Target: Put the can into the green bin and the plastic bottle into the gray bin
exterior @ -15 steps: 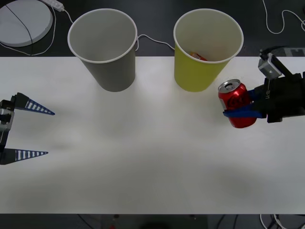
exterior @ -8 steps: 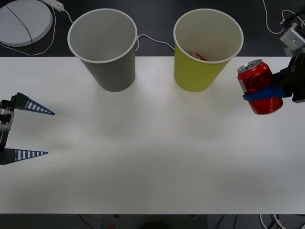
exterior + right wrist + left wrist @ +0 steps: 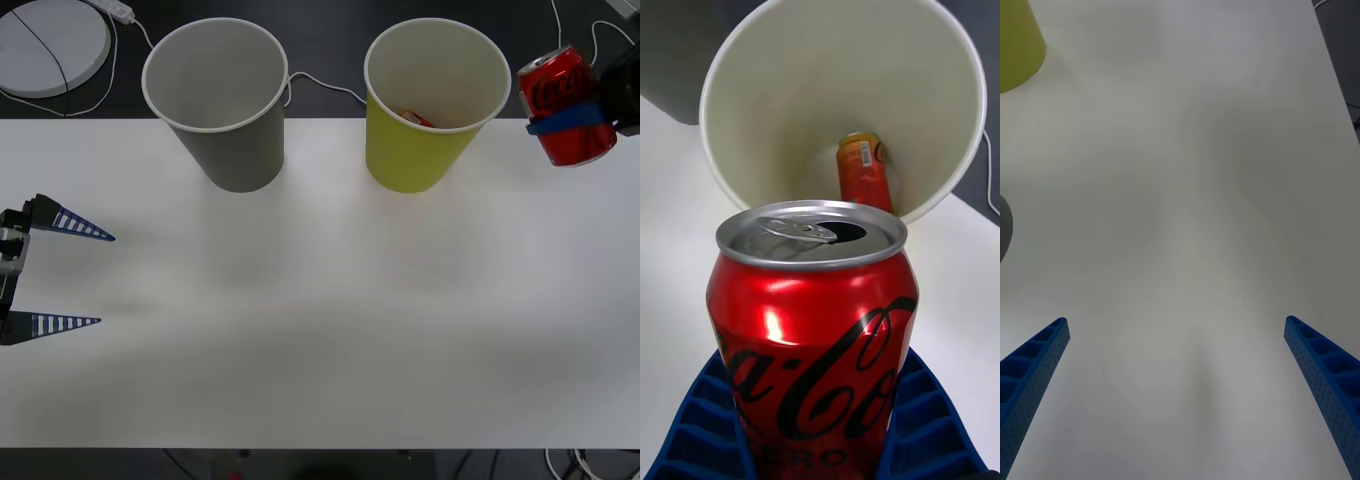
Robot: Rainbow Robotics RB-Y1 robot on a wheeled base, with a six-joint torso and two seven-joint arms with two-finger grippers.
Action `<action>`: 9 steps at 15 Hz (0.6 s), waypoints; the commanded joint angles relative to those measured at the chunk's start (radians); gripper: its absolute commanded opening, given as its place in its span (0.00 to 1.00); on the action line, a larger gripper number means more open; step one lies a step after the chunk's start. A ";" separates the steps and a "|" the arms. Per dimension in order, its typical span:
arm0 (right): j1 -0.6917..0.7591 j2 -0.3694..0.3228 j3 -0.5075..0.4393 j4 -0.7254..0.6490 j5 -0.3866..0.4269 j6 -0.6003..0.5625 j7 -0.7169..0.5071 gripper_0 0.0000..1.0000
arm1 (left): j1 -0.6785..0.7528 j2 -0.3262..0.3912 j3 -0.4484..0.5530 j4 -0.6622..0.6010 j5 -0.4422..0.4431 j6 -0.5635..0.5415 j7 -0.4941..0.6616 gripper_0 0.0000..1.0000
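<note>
Clamped between the blue ribbed fingers of the right gripper, the can hangs in the air at the far right of the front view, tilted, its silver top level with the rim of the green bin just beside it. From the right wrist the can shows its opened tab, and beyond it the green bin gapes, white inside, with an orange can lying at the bottom. Further left stands the gray bin, upright on the white table — apart from its green neighbour. At the table's left edge the left gripper hovers idle, fingers spread wide — blue fingertips framing bare tabletop.
</note>
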 commanded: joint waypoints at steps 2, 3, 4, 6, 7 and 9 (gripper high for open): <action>-0.182 0.003 0.138 0.140 0.028 0.000 0.000 0.00 | 0.000 0.000 0.000 0.000 0.000 0.000 0.000 1.00; -0.229 0.008 0.172 0.175 0.038 0.000 -0.002 0.00 | 0.000 0.000 0.000 0.000 0.000 0.000 0.000 1.00; -0.278 0.018 0.204 0.217 0.047 0.000 0.000 0.00 | 0.000 0.000 0.000 0.000 0.000 0.000 0.000 1.00; -0.378 0.057 0.268 0.310 0.070 0.000 0.000 0.00 | 0.000 0.000 0.000 0.000 0.000 0.000 0.000 1.00; -0.413 0.080 0.290 0.349 0.087 0.000 0.000 0.01 | 0.000 0.000 0.000 0.000 0.000 0.000 0.000 1.00; -0.495 0.136 0.334 0.418 0.162 0.000 0.000 0.03 | 0.000 0.000 0.000 0.000 0.000 0.000 0.000 1.00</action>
